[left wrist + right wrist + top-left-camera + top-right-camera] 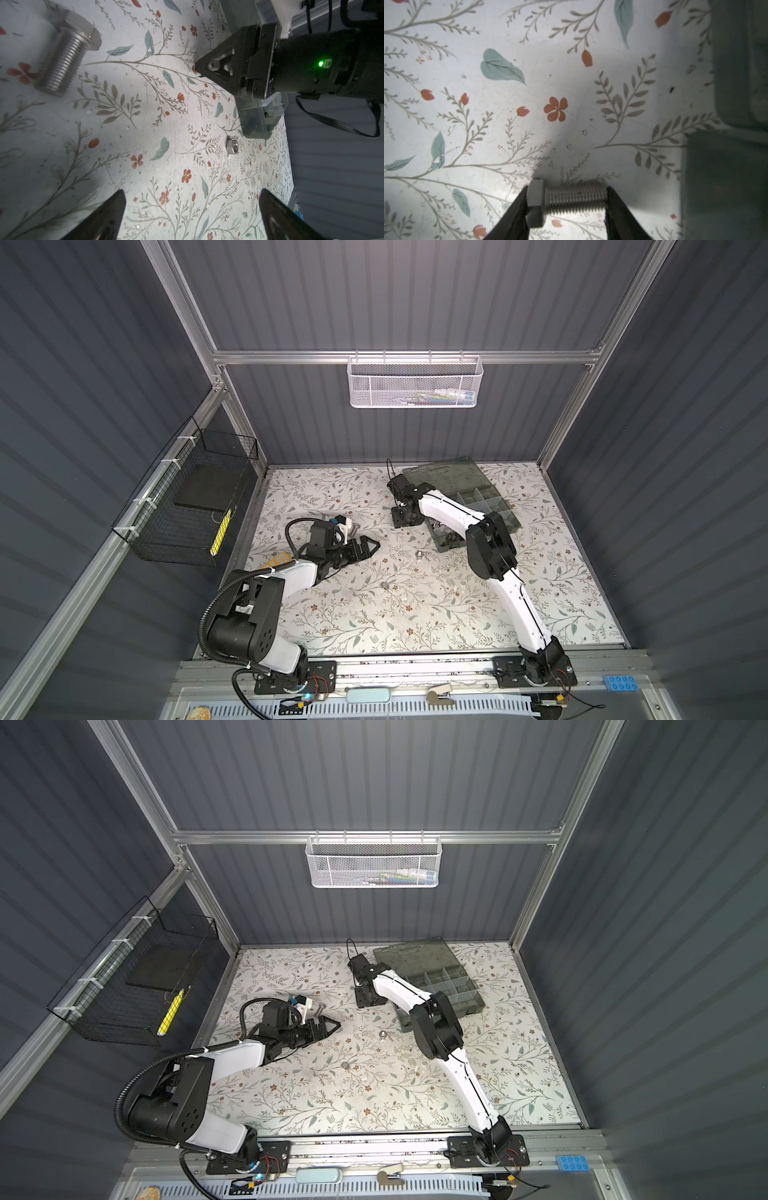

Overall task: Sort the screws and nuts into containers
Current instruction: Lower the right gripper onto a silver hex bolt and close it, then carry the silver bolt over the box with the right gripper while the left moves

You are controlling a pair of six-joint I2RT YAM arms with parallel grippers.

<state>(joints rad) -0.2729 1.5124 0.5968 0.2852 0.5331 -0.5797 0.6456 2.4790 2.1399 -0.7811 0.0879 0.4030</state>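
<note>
Gripping a silver screw point(575, 200) end to end, the right gripper point(568, 195) looks ready to carry it to the nearby containers point(484, 499); the left gripper point(192, 193) hovers, jaws wide apart.

Overhead light, bright glare on floral mat point(374, 614); walls point(415, 302) dim; wrist views soft, edges warped, blurred shadows.

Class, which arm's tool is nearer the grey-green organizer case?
Right. The right tool sits just beside the organizer case, closed on a silver bolt; the left tool hangs open, farther away over the floral mat.
</note>
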